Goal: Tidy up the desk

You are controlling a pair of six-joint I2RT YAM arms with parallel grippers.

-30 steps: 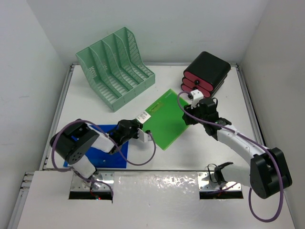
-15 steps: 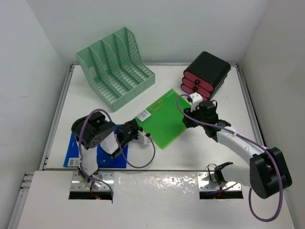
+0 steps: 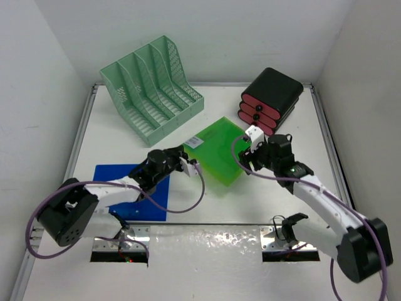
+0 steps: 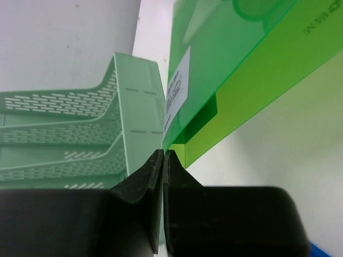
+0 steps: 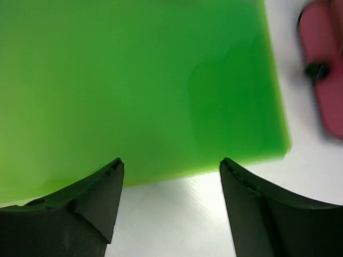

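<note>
The white desk [image 3: 119, 147] carries a green folder [image 3: 216, 150] in its middle. My left gripper [image 3: 188, 164] is shut on the folder's near left corner. In the left wrist view the jaws meet at the left gripper's tips [image 4: 163, 153], with the green folder [image 4: 225, 69] rising tilted just beyond them. My right gripper [image 3: 248, 157] stands open at the folder's right edge. In the right wrist view the right gripper [image 5: 171, 163] has only bare desk [image 5: 171, 214] between its fingers, and the green folder's [image 5: 139, 80] edge lies just past the tips.
A mint-green mesh file rack [image 3: 153, 88] stands at the back left. A black box with red drawers [image 3: 272, 97] stands at the back right, close behind my right gripper. A blue folder [image 3: 135, 191] lies flat at the front left under my left arm.
My left gripper has shut on the green folder's corner and its arm has risen. The folder has shifted toward the back right. My right gripper has opened wider.
</note>
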